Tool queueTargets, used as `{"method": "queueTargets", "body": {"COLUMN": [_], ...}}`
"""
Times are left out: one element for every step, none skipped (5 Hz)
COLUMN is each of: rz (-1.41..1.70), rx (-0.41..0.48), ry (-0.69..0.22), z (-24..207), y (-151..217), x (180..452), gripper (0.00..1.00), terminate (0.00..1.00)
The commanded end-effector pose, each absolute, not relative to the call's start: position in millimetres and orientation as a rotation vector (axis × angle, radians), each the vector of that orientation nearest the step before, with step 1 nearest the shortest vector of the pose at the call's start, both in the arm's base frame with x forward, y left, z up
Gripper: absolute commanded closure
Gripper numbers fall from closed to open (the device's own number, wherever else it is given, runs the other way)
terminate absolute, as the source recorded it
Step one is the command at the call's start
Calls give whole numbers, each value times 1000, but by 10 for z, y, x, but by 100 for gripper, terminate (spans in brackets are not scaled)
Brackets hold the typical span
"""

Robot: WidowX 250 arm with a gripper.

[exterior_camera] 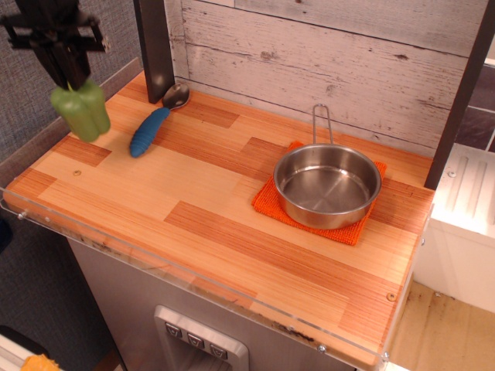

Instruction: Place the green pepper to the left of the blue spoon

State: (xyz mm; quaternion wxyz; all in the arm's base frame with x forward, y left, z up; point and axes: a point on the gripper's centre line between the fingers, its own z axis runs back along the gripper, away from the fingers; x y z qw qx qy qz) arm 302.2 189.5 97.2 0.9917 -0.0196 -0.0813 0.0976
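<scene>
Gripper: the black gripper (69, 77) hangs at the far left of the view, its fingers clenched on the top of the glossy green toy bell pepper (81, 112).
Green pepper: it hangs straight below the fingers, raised off the surface, over the left rim of the striped wooden counter (216, 209); the stem is pinched between the fingers and partly shows.
Blue spoon: the spoon with the ribbed blue handle and shiny silver bowl (152, 127) lies flat on the counter, to the right of the fingers and below them, apart from the pepper.
Other things: a round steel pan with a wire handle (327, 184) sits on an orange woven mat (352, 230), well away to the right of the fingers.
Step in hand: judged from the layout, the pepper is already on the correct side of the spoon and what remains is to lower and let go.
Risk, edge: the pepper appears close to the counter's left border; released there, its lobed base could roll and tip over the rim.
Risk, height: dropped from above the wood, the pepper could bounce toward the spoon or off the counter.
Risk, grip: the hold seems to be on the narrow top only, so the pepper could swing during descent.
Hard to make out: the upper gripper is cut off by the picture's top edge, and the pepper's height above the wood cannot be read from this single view.
</scene>
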Motion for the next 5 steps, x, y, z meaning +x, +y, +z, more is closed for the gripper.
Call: {"method": "queueTargets", "body": {"rz": [227,225,218,200,191], "rx": [10,18,16,16,12], "ry": [-189,-167,-155,-143,-159], "z": [968,887,856,863,941], "y": [2004,2008,1996,1975,1963], "x": [3118,3143,3162,3160,3153], "gripper": [100,100,100,0,0], "terminate": [0,0,0,0,0]}}
